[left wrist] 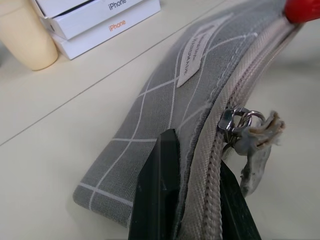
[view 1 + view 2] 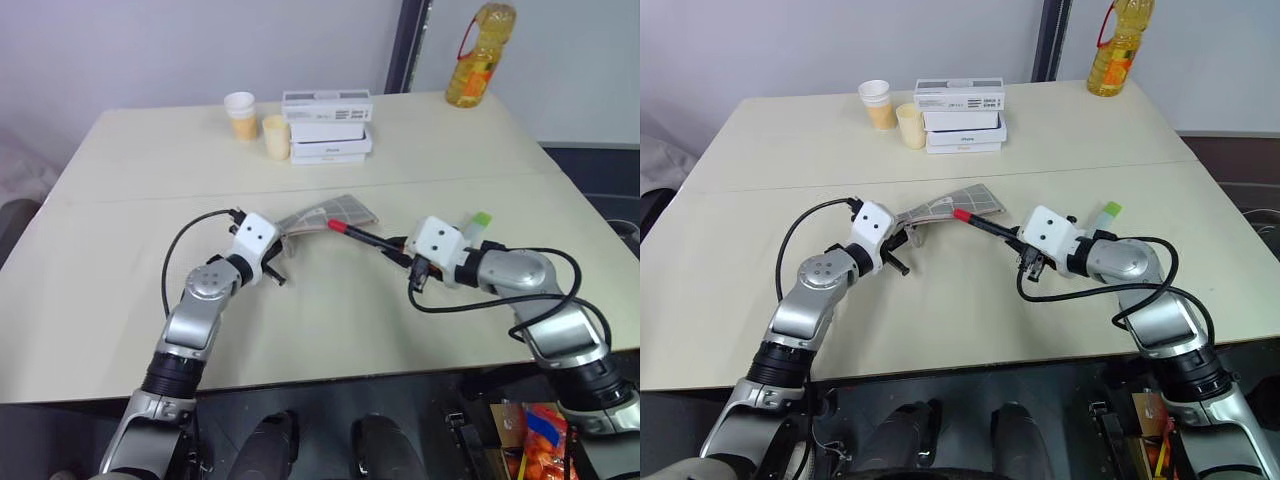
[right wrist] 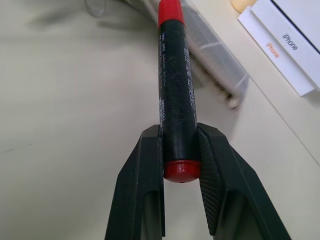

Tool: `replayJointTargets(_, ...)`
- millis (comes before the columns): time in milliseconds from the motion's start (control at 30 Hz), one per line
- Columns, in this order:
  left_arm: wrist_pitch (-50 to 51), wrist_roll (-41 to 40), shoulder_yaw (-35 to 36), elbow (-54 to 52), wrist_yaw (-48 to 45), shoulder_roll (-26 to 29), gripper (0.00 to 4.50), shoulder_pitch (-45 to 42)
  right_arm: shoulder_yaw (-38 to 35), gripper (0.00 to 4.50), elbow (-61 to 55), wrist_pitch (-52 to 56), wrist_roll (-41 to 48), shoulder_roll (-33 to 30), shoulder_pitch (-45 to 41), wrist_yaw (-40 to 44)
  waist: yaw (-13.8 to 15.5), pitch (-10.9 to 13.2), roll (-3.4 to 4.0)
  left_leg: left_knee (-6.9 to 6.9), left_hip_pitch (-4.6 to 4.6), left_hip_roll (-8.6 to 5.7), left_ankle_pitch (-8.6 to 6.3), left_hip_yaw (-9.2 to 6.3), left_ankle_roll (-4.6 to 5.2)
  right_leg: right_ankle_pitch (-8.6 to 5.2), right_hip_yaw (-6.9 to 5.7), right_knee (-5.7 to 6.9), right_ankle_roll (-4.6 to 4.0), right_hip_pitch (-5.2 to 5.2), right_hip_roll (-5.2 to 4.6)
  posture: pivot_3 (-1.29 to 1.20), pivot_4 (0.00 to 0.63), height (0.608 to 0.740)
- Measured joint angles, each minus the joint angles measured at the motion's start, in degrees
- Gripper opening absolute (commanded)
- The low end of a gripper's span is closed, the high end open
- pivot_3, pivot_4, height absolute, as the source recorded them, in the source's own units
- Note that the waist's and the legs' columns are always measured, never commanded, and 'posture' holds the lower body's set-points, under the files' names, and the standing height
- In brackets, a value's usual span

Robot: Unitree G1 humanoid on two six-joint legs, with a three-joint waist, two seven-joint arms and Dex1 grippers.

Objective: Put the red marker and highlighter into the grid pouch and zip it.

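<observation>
Red marker (image 3: 175, 90) first: we have it clamped between the fingers of our right gripper (image 3: 180, 150), held by its rear end, with the red tip aimed at the mouth of the grid pouch (image 2: 958, 203). That pouch sits near the middle of the table (image 2: 120, 210), one end lifted off the surface because our left gripper (image 1: 192, 195) has its fingers shut on the fabric edge beside the zipper. In the left wrist view the zipper pull (image 1: 250, 132) dangles just beside those fingers, and the marker's red tip is touching or just at the far end of the zipper line; we cannot tell whether it has entered the opening.

We see the highlighter (image 2: 1110, 211) lying on the table behind our right gripper, toward the right edge, not yet picked up.

Farther off, near the back edge, stand the stacked white boxes (image 2: 328, 125) and two cups (image 2: 258, 122), with a bottle of oil (image 2: 480, 55) at the far right corner.

Risks, as we judge them: the mouth looks narrow and slack, so the tip could catch on the teeth or slide over the fabric. Pushing hard could drag the pouch out of our left grip. The marker is held by its end alone, so it might pivot.
</observation>
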Motion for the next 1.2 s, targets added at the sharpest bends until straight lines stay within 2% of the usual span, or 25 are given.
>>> replayJointTargets(500, -0.73, 0.04, -0.83, -0.02, -0.37, 0.24, 0.0, 0.08, 0.0, 0.38, 0.28, -0.49, -0.52, -0.34, -0.03, -0.67, 0.07, 0.0, 0.0, 0.01, 0.0, 0.0, 0.0, 0.0, 0.0, 0.0, 0.0, 0.0, 0.0, 0.01, -0.01, 0.0, 0.15, 0.74)
replayJointTargets(800, -2.32, 0.05, -1.57, -0.2, -2.22, 1.38, 0.0, 0.71, 1.16, 0.38, 1.49, -2.16, -5.17, -1.98, -0.93, -0.81, -0.03, 0.0, 0.0, 0.01, 0.0, 0.0, 0.0, 0.0, 0.0, 0.0, 0.0, 0.0, 0.0, 0.0, 0.0, 0.0, 0.15, 0.74)
replayJointTargets(1100, -6.15, 0.59, -7.1, -2.57, -9.35, 4.46, 0.0, 1.78, 12.51, 0.38, 1.67, -6.57, -17.82, -2.57, -7.48, 1.2, -0.03, 0.0, 0.0, 0.0, 0.0, 0.0, 0.0, 0.0, 0.0, 0.0, 0.0, -0.02, 0.0, 0.0, -0.01, 0.0, 0.15, 0.74)
replayJointTargets(1200, -5.89, 0.62, -7.36, -2.58, -10.31, 4.49, 0.0, 1.82, 14.12, 0.38, 2.73, -7.5, -20.56, -1.45, -8.68, 1.29, 0.0, 0.0, 0.0, 0.0, 0.0, 0.0, 0.0, -0.01, 0.0, 0.0, 0.0, -0.02, 0.0, 0.0, -0.01, 0.0, 0.15, 0.74)
